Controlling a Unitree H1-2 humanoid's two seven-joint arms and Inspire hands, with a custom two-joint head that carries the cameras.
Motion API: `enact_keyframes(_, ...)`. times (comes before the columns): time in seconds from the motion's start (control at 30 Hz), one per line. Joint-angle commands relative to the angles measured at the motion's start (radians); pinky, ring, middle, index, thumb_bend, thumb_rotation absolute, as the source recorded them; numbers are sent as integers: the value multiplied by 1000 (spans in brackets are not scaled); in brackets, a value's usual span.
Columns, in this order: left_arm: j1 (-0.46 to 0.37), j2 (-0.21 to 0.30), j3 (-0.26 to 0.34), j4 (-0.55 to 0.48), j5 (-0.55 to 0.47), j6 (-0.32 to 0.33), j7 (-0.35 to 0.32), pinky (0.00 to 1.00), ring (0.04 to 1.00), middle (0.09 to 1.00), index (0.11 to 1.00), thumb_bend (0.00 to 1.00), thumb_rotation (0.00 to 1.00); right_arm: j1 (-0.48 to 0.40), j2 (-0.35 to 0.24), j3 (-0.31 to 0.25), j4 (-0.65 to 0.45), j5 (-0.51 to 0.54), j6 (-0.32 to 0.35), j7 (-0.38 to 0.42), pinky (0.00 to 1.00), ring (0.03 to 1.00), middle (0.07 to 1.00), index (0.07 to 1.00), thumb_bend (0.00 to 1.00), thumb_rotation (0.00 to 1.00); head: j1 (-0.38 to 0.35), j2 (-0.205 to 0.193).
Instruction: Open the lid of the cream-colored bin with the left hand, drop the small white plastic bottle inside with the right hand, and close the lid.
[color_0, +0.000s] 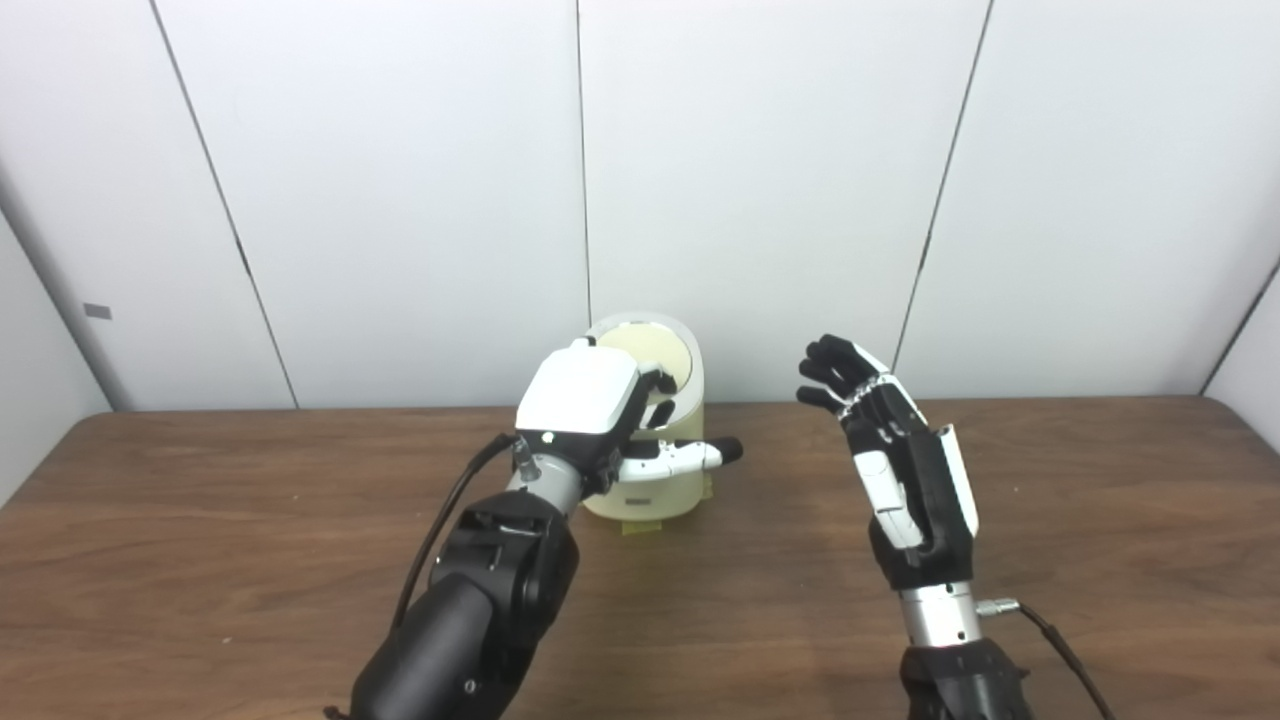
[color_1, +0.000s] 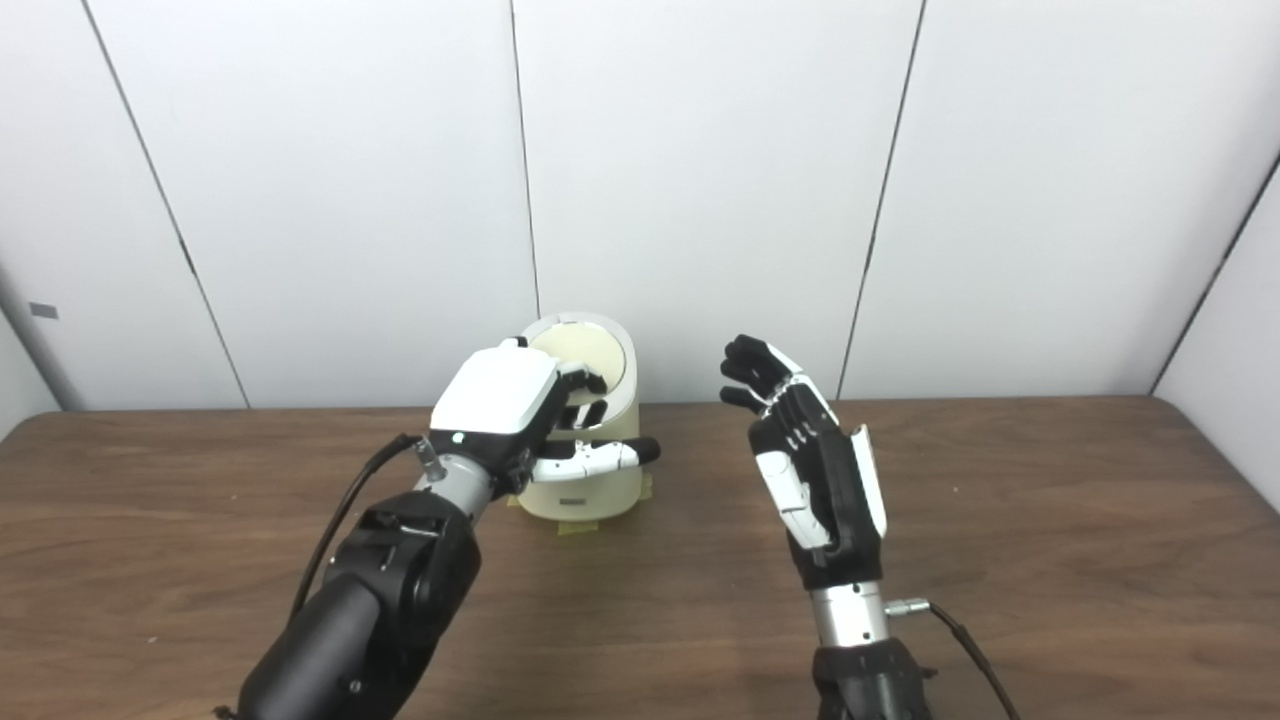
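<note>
toward the left of the wooden desk (color_0: 200, 520), the left robot hand (color_0: 600, 420) rests on the cream-colored bin (color_0: 660, 480), fingers curled at its rim; whether it grips the lid (color_0: 650, 355) i cannot tell. the round, smooth plastic lid looks shut, flush in its rim. further right, the right robot hand (color_0: 900, 460) hovers empty, fingers loosely apart. no bottle is visible, so the drop is either done or not begun

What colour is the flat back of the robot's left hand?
White, over black fingers. The left hand shows it best in the right eye view.
</note>
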Motion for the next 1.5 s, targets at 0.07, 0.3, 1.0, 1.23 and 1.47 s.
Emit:
enact_keyframes(0.07, -18, 4, -7, 55, 11, -22, 5, 1000, 821, 806, 789, 783, 1000, -32, 6, -2, -45, -2, -28, -5, 733, 803, 815, 796, 364, 732, -2, 2)
enact_keyframes(0.3, -14, 4, 8, 89, -2, -35, 21, 1000, 830, 797, 776, 784, 1000, -33, 2, 0, -43, -10, -28, -5, 735, 806, 820, 800, 357, 753, -1, -2)
enact_keyframes(1.0, 12, -111, 225, 4, -294, -131, 317, 999, 1000, 1000, 1000, 585, 951, -38, 7, -1, -15, 3, -28, -4, 743, 808, 822, 801, 367, 732, -1, -6)
enact_keyframes(1.23, 87, -171, 351, -86, -537, -301, 468, 909, 966, 974, 958, 468, 964, -39, 6, -7, -23, 3, -28, -9, 737, 807, 820, 799, 346, 737, 0, -5)
enact_keyframes(1.47, 236, -195, 447, -260, -851, -405, 450, 721, 815, 832, 825, 249, 803, -46, 25, -31, -52, 14, -27, -33, 701, 778, 787, 759, 292, 670, 1, -4)
